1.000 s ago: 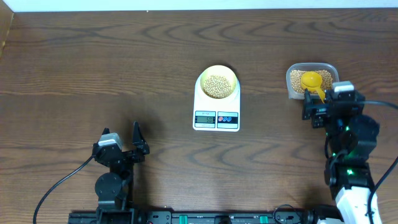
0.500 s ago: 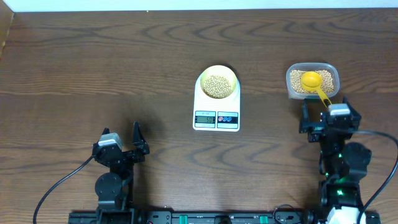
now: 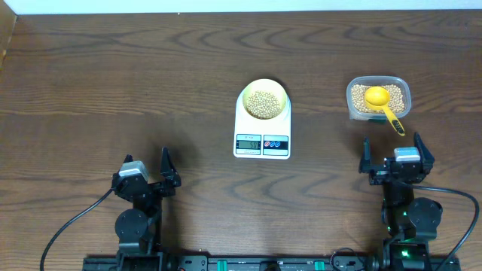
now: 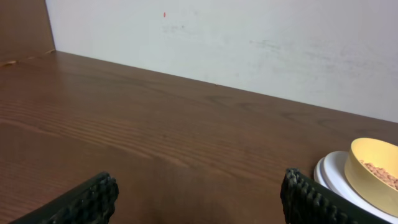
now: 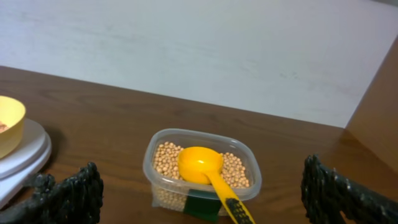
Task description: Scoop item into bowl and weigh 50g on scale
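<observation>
I note beans point(image 3: 262, 103) heaped in the bowl point(image 3: 263, 84), which sits on the scale point(image 3: 249, 125) mid-table point(image 3: 135, 75). The scoop point(image 3: 377, 97) rests in the bean tub point(image 3: 352, 95). The right gripper point(image 3: 392, 150) is near the tub, spread wide and empty. The left gripper point(image 3: 145, 167) is likewise spread and empty, well apart from the scale.

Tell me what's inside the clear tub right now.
Tan beans fill the tub, and the yellow scoop lies on top of them, its handle sticking out over the near rim. The beans under the scoop and the tub's floor are covered.
</observation>
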`<state>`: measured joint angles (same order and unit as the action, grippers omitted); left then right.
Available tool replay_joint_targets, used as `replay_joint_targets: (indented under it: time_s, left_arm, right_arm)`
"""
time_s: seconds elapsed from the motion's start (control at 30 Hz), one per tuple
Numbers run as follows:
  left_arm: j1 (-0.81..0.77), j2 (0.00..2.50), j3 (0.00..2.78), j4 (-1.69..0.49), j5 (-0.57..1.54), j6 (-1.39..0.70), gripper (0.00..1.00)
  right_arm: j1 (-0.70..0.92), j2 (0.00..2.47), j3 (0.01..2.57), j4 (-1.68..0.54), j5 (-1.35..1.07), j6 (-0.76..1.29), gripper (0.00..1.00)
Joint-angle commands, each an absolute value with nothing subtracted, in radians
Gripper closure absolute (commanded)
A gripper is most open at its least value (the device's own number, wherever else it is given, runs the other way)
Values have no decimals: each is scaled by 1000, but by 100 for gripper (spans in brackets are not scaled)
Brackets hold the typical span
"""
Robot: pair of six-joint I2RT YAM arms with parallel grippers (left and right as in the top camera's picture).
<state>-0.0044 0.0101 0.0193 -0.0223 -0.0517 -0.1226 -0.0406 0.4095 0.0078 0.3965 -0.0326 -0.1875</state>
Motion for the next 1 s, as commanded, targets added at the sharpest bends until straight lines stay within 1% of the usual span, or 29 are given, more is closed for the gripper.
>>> replay_joint_targets:
  time_s: [0.0,0.83,0.97]
  left_arm:
    - [0,4,4,-67,-72,-106,14]
    - [0,4,4,-67,-72,-106,14]
    - [0,4,4,-67,-72,-106,14]
  right_arm:
    - [-31,374,6,357,-2,-173,1]
    - [-32,67,6,-64,2,-173,1]
    - [-32,38,6,-75,13,-176,1]
